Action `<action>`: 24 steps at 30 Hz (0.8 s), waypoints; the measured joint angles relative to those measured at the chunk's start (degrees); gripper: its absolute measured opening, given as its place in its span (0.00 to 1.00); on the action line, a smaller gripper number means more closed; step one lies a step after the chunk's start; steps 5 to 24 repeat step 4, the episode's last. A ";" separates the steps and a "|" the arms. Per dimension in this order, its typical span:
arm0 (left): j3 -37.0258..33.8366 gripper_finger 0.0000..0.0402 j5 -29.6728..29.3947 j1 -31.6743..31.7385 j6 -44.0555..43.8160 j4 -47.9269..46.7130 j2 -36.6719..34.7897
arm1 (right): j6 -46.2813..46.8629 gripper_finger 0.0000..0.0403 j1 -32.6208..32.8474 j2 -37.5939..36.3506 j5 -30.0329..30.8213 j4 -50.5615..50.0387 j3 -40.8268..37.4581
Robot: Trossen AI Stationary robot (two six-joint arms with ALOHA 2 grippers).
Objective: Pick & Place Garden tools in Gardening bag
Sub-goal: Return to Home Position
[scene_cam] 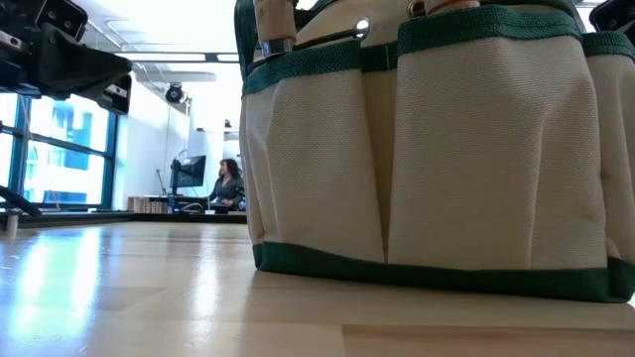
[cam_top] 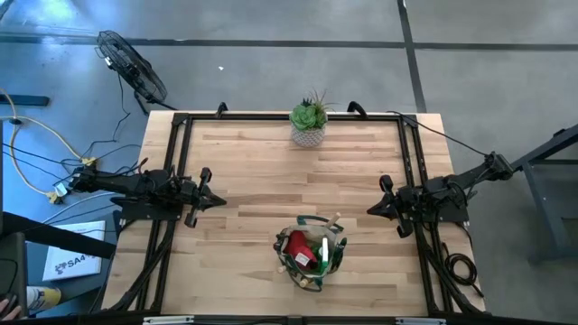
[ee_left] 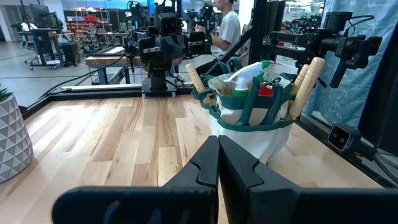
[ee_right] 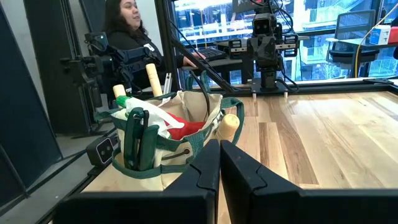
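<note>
The gardening bag [cam_top: 310, 255] stands upright on its base near the table's front edge, between both arms. It holds the green spray bottle [ee_left: 245, 79], a red item [ee_right: 186, 129], green-handled tools [ee_right: 137, 146] and wooden-handled tools [ee_left: 308, 84]. It fills the middle and right of the low view [scene_cam: 437, 149]. My left gripper [cam_top: 217, 200] is shut and empty at the table's left side, left of the bag. My right gripper [cam_top: 372, 209] is shut and empty at the right side, right of the bag.
A green succulent in a white pot [cam_top: 309, 120] stands at the table's far edge, also in the left wrist view [ee_left: 12, 140]. Black frame rails [cam_top: 411, 153] run along the table's sides. Bare wood [cam_top: 271, 171] lies between the arms. People show in the room beyond.
</note>
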 joint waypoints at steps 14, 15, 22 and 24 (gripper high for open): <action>0.00 0.00 0.02 -0.02 0.02 0.00 0.02 | -0.01 0.01 0.00 0.01 0.00 -0.02 0.01; 0.00 0.00 0.02 -0.02 0.02 0.00 0.02 | -0.01 0.01 0.00 0.01 0.00 -0.02 0.01; 0.00 0.00 0.02 -0.02 0.02 0.00 0.02 | -0.01 0.01 0.00 0.01 0.00 -0.02 0.01; 0.00 0.00 0.02 -0.02 0.02 0.00 0.02 | -0.01 0.01 0.00 0.01 0.00 -0.02 0.01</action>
